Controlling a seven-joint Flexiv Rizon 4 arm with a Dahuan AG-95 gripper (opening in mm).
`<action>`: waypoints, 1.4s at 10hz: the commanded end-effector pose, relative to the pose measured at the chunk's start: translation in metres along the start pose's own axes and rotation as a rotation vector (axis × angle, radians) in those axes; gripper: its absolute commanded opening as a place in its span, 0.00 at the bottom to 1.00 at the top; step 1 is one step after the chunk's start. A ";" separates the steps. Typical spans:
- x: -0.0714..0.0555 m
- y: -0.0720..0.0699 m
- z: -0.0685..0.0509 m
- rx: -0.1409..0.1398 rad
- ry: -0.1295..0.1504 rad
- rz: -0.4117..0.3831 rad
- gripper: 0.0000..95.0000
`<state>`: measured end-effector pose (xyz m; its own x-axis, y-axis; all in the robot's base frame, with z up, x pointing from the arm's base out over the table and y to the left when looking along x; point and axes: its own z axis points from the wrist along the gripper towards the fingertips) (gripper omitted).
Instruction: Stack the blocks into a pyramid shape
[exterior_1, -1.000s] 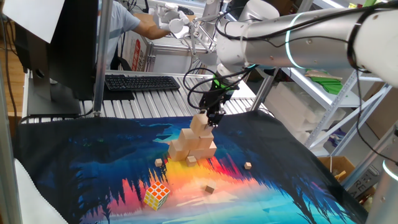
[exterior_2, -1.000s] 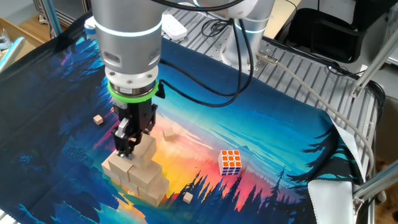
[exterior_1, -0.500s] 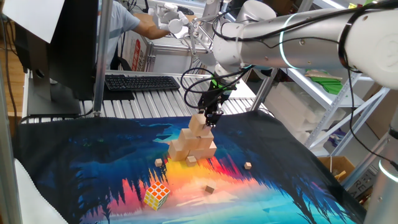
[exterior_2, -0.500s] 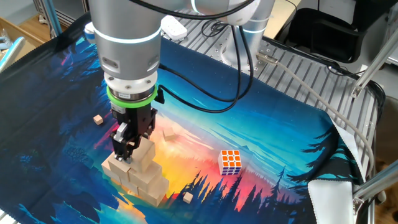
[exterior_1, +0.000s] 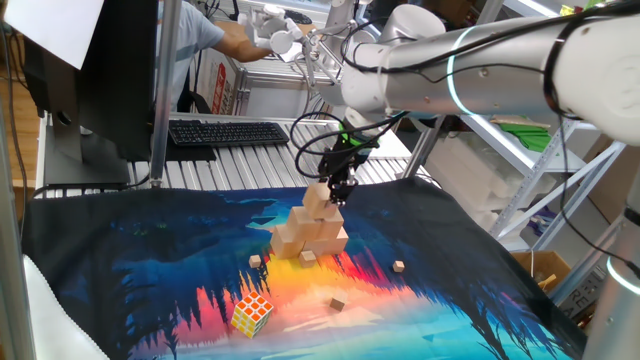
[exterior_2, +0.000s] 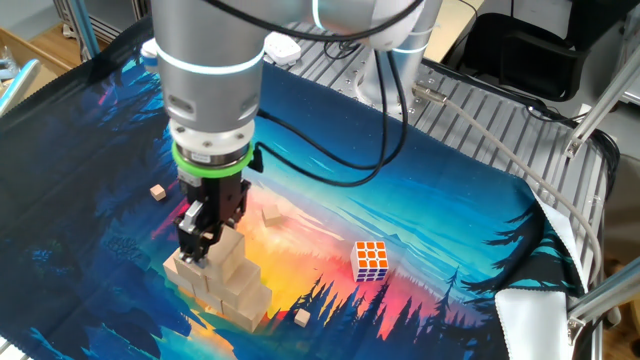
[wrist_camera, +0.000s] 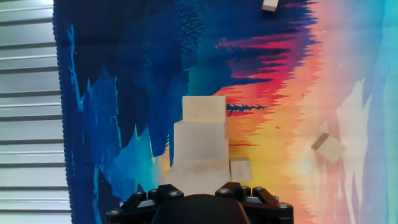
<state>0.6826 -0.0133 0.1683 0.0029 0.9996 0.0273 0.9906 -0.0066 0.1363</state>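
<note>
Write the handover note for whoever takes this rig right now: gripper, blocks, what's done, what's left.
Gripper: pointing down over the pile, fingers closed on the top block, which sits at the peak; whether it already rests on the blocks below cannot be told.
Blocks: the pyramid stands mid-mat, with lower tiers in place under the top block.
Other items: Rubik's cube and a few tiny wooden cubes lie apart on the mat; leave them.
Done: lower tiers built, top block brought to the peak.
Left: seat the block squarely, open the jaws, lift straight up without nudging the stack.
</note>
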 end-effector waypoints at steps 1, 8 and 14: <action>-0.001 0.003 0.000 0.008 0.007 -0.001 0.00; -0.002 0.004 0.004 0.021 -0.002 0.019 0.00; -0.005 0.002 0.009 0.025 0.001 0.014 0.00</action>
<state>0.6852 -0.0176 0.1578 0.0165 0.9994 0.0292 0.9938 -0.0196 0.1092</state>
